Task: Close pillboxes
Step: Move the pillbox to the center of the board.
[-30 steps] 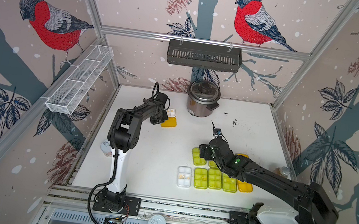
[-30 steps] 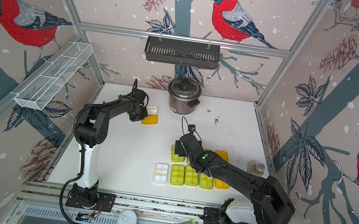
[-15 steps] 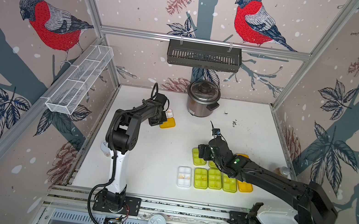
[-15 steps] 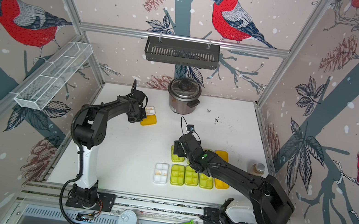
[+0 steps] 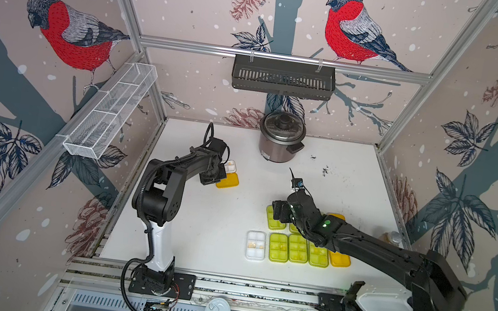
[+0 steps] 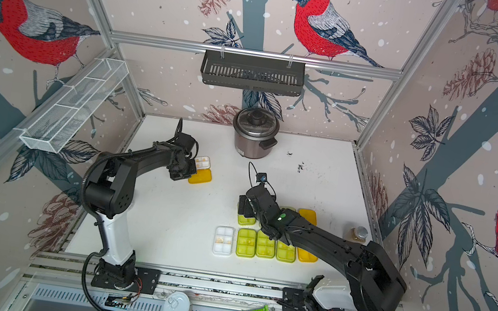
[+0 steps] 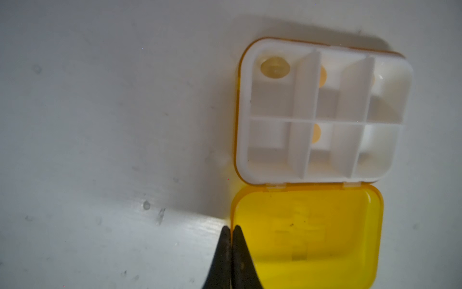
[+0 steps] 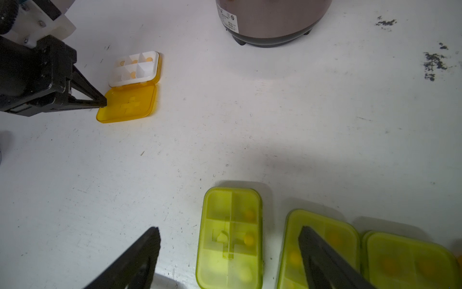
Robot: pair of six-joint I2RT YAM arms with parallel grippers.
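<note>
Orange lid (image 7: 300,237), left wrist view: it lies flat on the table (image 7: 100,125), swung fully back from its white tray (image 7: 322,112), where a few pills (image 7: 275,68) sit in the compartments. Your left gripper (image 7: 231,230) is pinched shut on the lid's side edge. The closed jaws likely serve to drag the open box nearer before the lid is folded over its hinge.

Right wrist view: your right gripper (image 8: 229,229) stands wide and empty, straddling a closed green box (image 8: 231,262) without touching it, probably just parked.

Top view: the open pillbox (image 5: 229,173) sits alone toward the far left, within the left gripper's reach. It is well apart from the other boxes (image 5: 297,249), which look closed and cluster by the right gripper.
</note>
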